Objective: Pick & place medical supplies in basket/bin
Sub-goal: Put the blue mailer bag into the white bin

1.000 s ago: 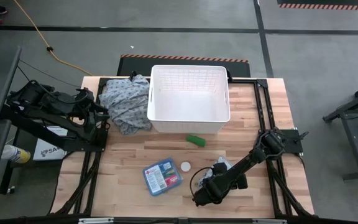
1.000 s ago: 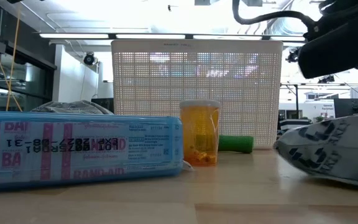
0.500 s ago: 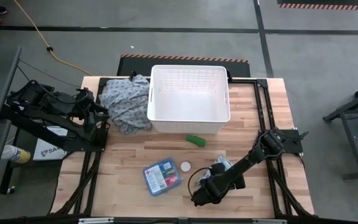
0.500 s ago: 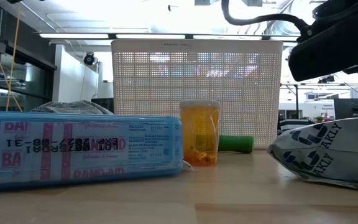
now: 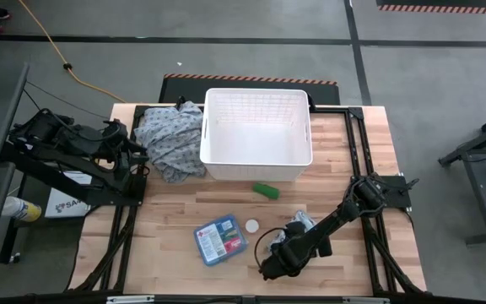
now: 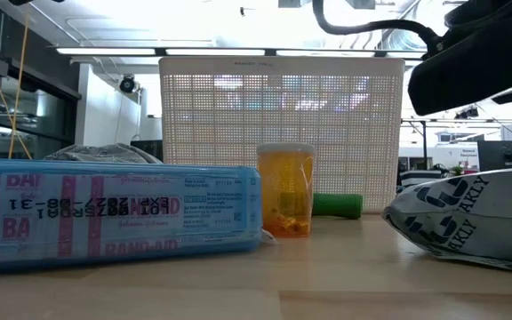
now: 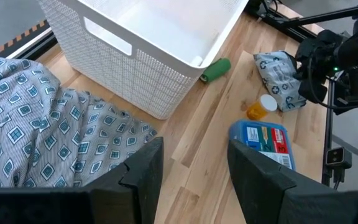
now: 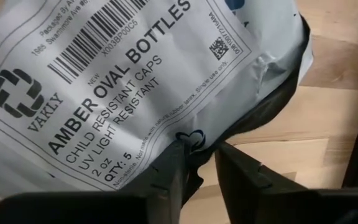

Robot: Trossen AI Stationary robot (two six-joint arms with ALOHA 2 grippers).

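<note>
The wooden table fills the centre of the overhead frame, with the white basket at upper centre, open side up and with nothing visible inside, apparently placed there so either arm can drop supplies in. A patterned cloth lies heaped against its left wall, upper left of centre. Lower down, left of centre, the blue first-aid box lies flat with its label up, and the grey-white packet sits at lower right of centre, one end raised slightly off the wood. The right pincer is closing narrowly on the packet's edge, about to pinch the soft film, seemingly because its floppy body offers no firmer hold. The left pincer waits at the frame's left edge, fingers half open beside the cloth. A green item lies just below the basket's front wall, and a small amber bottle with a white cap stands between box and packet.
</note>
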